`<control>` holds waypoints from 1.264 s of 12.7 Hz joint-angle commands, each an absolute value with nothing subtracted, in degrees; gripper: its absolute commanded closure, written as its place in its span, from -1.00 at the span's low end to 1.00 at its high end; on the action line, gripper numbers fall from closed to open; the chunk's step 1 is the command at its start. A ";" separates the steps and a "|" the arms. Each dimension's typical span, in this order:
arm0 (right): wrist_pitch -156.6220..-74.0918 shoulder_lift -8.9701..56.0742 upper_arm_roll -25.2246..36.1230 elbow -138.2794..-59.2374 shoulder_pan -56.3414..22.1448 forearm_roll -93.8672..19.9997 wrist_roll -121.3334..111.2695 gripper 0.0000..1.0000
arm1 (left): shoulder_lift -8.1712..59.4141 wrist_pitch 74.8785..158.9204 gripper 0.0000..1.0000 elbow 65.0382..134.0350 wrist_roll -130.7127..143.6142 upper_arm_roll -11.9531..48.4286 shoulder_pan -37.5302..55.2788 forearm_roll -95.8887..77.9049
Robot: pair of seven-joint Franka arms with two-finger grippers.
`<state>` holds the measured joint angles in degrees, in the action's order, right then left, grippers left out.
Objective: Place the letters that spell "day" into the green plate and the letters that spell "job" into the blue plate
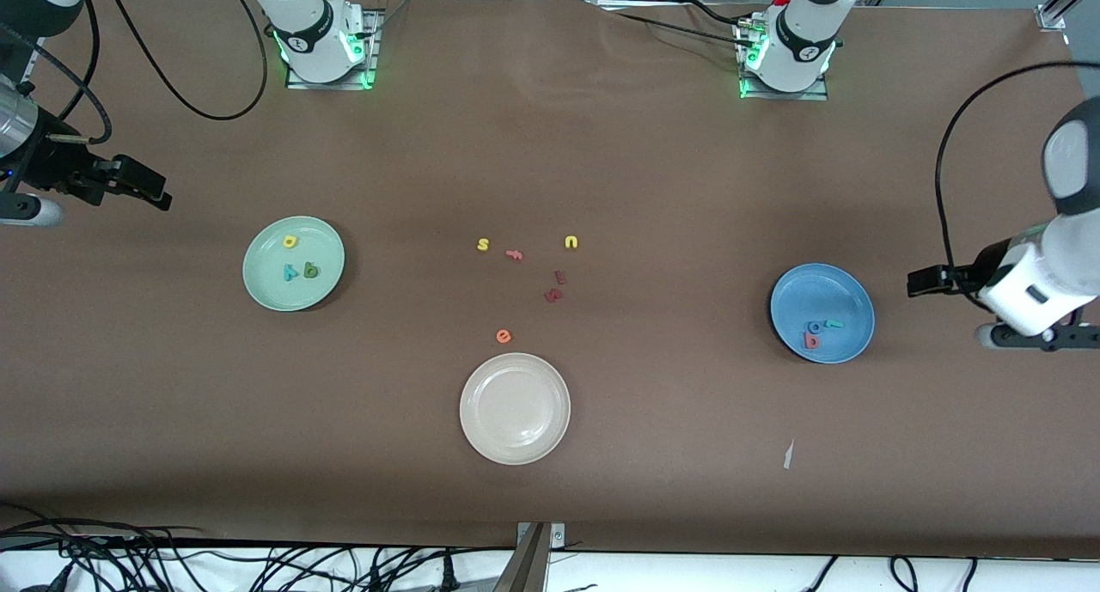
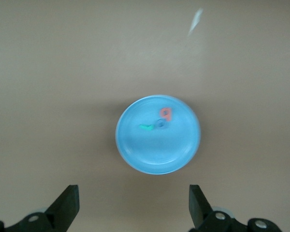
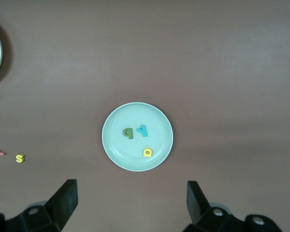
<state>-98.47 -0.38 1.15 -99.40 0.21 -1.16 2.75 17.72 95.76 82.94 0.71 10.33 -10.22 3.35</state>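
Cream-white round plate point(image 1: 514, 408) sits nearest the worktop's point(image 1: 601, 145) front edge, glossy and shallow-rimmed.
Foam dark green d point(image 1: 311, 271), yellow a point(image 1: 290, 241) and teal y point(image 1: 291, 272) lie in the mint-green plate point(image 1: 266, 261) toward the right arm's end; red b point(image 1: 811, 340), blue ring o point(image 1: 813, 326) and teal hooked j point(image 1: 833, 324) in the blue plate point(image 1: 851, 296) toward the left arm's end. Left gripper point(image 2: 133, 205) and right gripper point(image 3: 131, 203) hover with jaws spread wide, holding nothing.

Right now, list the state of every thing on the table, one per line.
Round mint-green plate: holds yellow a, teal y, dark green d.
Round blue plate: holds red b, blue o, teal j.
Round cream-white plate: empty.
Left tool: open, empty.
Right tool: open, empty.
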 commanded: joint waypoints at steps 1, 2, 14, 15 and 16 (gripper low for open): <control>-97.56 0.09 0.97 -98.09 0.62 -1.14 2.11 -1.00 | 10.92 95.54 -1.00 84.72 0.88 4.33 -4.42 -0.51; -97.56 0.09 0.97 -98.09 0.62 -1.14 2.11 -1.00 | 9.07 93.88 -1.00 85.60 1.05 3.61 -3.61 -1.66; -97.91 0.09 0.88 -98.00 0.44 -0.88 1.93 -1.00 | 4.57 87.80 -1.00 87.45 -1.23 3.78 -4.13 -2.11; -97.82 0.09 0.88 -98.00 0.44 -1.14 1.76 -1.00 | 4.48 87.80 -1.00 87.28 -1.32 3.87 -4.13 -2.11; -97.82 0.09 0.88 -98.00 0.53 -1.14 1.93 -1.00 | 4.48 87.54 -1.00 87.36 -1.23 3.87 -4.22 -2.20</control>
<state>-98.48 -0.36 1.10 -99.28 0.19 -1.16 2.63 5.50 88.64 87.22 0.19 3.95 -4.06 -0.48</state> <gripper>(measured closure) 0.000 0.000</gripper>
